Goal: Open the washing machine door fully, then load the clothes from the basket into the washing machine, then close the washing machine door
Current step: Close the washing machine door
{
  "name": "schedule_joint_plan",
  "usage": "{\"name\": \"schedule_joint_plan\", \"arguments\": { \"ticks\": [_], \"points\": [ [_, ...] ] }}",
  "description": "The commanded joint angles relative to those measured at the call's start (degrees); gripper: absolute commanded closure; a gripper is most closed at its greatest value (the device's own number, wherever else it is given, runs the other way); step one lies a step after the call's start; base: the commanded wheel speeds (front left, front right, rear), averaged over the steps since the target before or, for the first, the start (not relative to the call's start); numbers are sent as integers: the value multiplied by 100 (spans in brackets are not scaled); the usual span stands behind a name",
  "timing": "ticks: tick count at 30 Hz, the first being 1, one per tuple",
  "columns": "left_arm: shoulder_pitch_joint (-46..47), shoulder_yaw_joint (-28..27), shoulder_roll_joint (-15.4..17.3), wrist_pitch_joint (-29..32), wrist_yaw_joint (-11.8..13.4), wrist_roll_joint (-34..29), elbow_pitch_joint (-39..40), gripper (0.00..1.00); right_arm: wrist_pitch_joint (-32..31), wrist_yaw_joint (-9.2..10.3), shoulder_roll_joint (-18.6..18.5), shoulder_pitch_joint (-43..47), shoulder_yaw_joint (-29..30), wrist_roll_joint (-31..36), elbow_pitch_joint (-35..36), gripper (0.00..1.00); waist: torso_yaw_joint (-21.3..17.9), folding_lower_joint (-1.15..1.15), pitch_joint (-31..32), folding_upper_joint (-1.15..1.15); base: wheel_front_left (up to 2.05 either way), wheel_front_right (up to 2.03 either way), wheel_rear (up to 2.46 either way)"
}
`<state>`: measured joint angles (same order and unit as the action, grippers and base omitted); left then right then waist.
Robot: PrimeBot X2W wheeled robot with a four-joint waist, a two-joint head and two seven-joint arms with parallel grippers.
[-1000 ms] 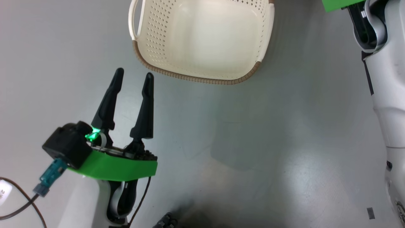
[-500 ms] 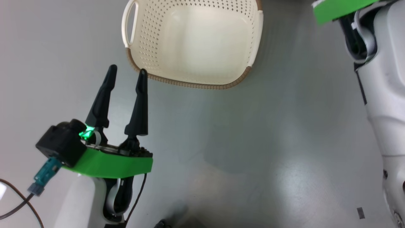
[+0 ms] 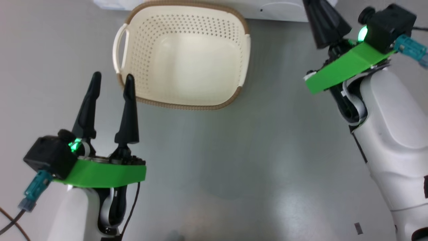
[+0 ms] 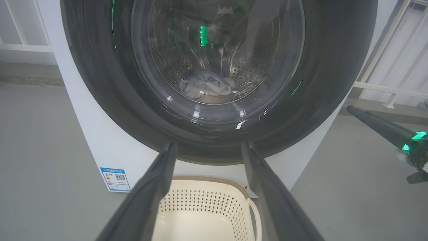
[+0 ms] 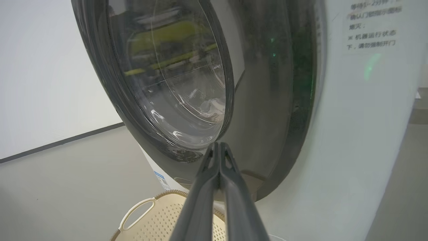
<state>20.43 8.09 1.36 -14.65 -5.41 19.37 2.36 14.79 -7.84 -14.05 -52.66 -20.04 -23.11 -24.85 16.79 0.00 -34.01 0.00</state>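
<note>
Grey floor (image 3: 234, 160); basket (image 3: 187, 106) empty, since clothes (image 4: 207, 87) lay behind the door (image 4: 100, 83). We held left gripper (image 3: 113, 76) wide, right gripper (image 5: 218, 147) closed, both empty.

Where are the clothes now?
In the left wrist view, the clothes lie low in the drum, behind the door, above the basket in that picture.

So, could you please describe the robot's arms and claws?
White forearms end in bright green wrist plates. The left claw and right claw each have two long, tapering black fingers. Beside each sits a black camera block with a green light and teal plug.
</note>
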Motion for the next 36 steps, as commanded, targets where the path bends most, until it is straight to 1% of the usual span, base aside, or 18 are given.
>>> {"name": "schedule_joint_plan", "arguments": {
  "ticks": [1,7,13,19,25,36],
  "points": [
    [-163,-258,152,-35,-42,-95,91,0,21,35,113,235,-104,-114,207,100,-288,0,277,0,0,0,0],
    [-331,-480,152,-35,-90,-290,62,0,21,35,101,698,-110,-289,379,100,-611,0,642,0,0,0,0],
    [-545,-686,152,-35,-140,-442,30,0,21,35,96,1294,17,-368,508,100,-862,0,995,0,0,0,0],
    [-797,-841,152,-35,-168,-555,44,0,21,35,112,1777,191,-362,680,100,-1042,0,1263,0,0,0,0],
    [-1074,-1069,152,-35,-188,-654,25,0,21,35,206,2244,385,-381,838,100,-1252,0,1529,0,0,0,0],
    [-1462,-1376,152,-35,-197,-675,27,0,21,35,364,2881,525,-348,962,100,-1508,0,1957,0,0,0,0]
  ]
}}
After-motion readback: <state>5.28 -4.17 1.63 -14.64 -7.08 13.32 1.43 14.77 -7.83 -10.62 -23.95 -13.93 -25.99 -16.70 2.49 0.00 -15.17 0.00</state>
